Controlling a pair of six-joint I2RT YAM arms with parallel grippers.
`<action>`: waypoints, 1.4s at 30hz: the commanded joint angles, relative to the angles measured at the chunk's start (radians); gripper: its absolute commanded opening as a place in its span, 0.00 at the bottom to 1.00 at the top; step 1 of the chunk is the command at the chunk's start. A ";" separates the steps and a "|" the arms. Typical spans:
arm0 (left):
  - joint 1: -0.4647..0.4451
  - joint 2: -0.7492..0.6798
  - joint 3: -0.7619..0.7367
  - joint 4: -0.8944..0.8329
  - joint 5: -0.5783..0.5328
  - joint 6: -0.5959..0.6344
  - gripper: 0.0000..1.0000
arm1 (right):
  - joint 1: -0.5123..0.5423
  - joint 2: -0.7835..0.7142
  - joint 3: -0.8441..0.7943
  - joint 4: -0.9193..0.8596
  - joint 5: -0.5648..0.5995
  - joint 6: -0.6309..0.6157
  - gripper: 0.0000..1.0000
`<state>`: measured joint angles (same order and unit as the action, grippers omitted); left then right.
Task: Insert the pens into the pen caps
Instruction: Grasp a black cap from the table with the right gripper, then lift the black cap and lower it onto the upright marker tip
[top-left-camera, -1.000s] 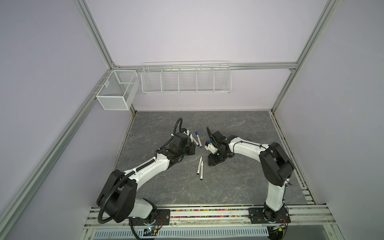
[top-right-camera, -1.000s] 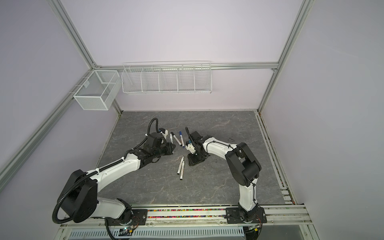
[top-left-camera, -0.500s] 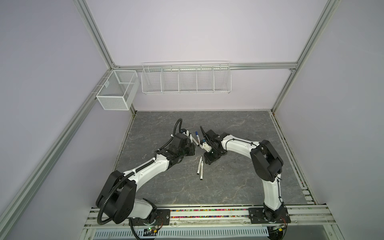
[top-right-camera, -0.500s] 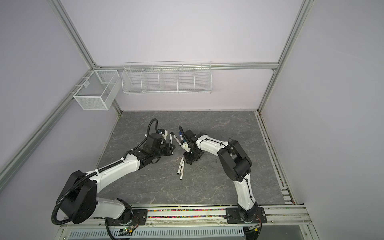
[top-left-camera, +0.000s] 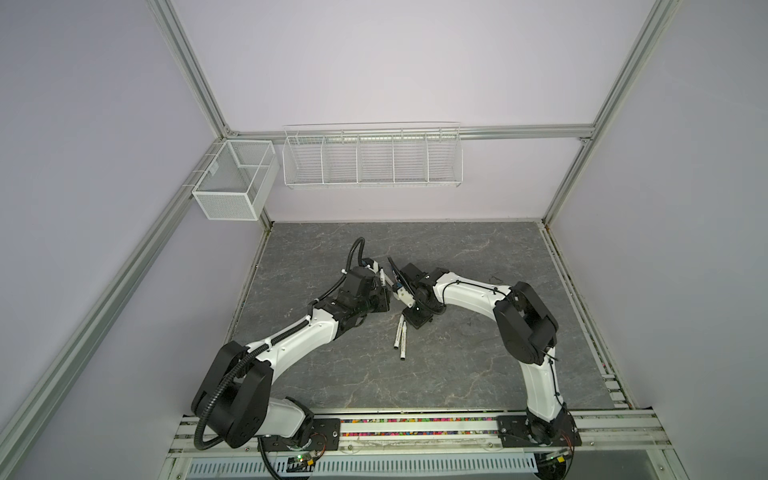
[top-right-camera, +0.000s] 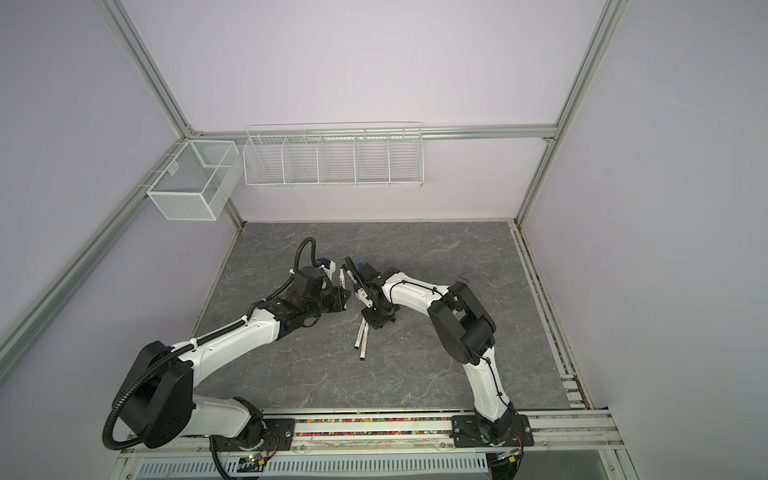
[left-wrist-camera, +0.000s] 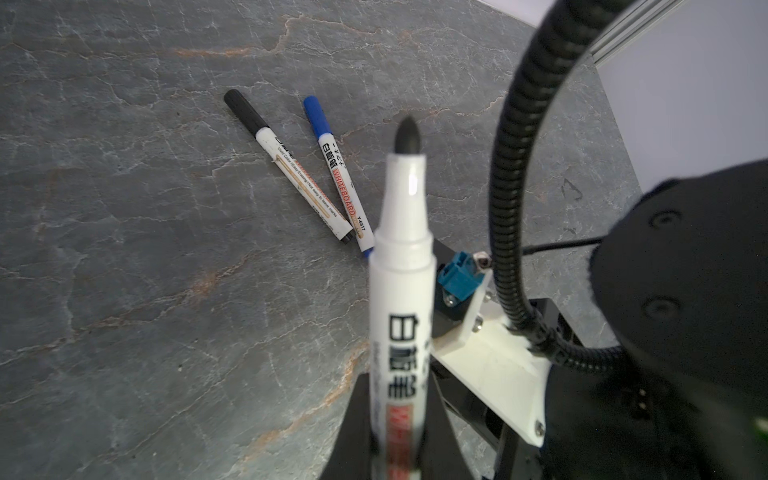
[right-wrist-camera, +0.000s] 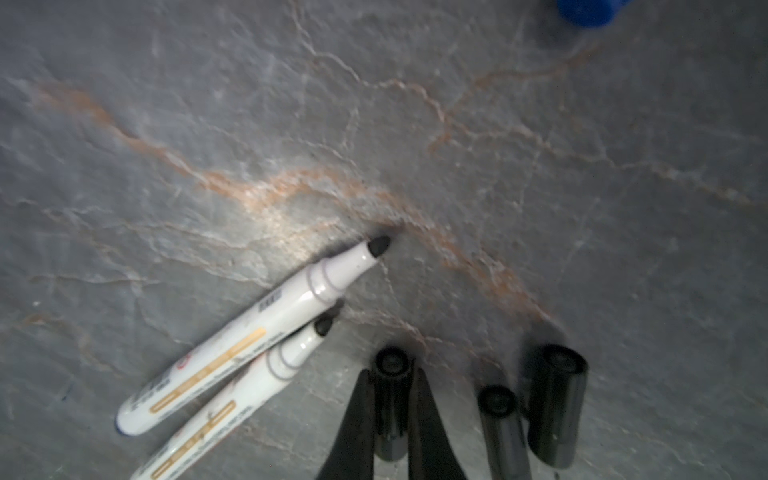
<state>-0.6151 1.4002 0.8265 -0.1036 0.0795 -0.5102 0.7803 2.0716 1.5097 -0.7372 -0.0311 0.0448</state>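
Both top views look steeply down from high at the front, covering the whole surface (top-left-camera: 478, 249). The wrist views look past the left gripper (left-wrist-camera: 397, 376) and the right gripper (right-wrist-camera: 390, 374), at close range to the surface. The right wrist view and both top views share the two uncapped pens (right-wrist-camera: 257, 320).

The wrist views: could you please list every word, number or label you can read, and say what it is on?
"WHITEBOARD": in red, on the blue-capped pen.
"Y-6817": on the same pen, near its end.
"白板笔": on the blue-capped pen and on the held pen in the left claw.
Red print on the held pen: blurred.
Print on the black-capped pen: too small to read.
Print on the uncapped pens, right wrist view: blurred.
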 joint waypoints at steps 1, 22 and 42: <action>-0.012 -0.003 0.014 -0.011 0.005 0.035 0.00 | -0.017 -0.139 -0.037 0.102 -0.087 0.015 0.07; -0.147 0.053 0.075 0.027 0.105 0.183 0.00 | -0.254 -0.423 -0.315 0.790 -0.548 0.449 0.07; -0.147 0.043 0.060 0.035 0.092 0.179 0.00 | -0.254 -0.391 -0.297 0.751 -0.518 0.416 0.07</action>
<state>-0.7586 1.4498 0.8734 -0.0860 0.1799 -0.3386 0.5270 1.6745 1.1973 0.0231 -0.5468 0.4786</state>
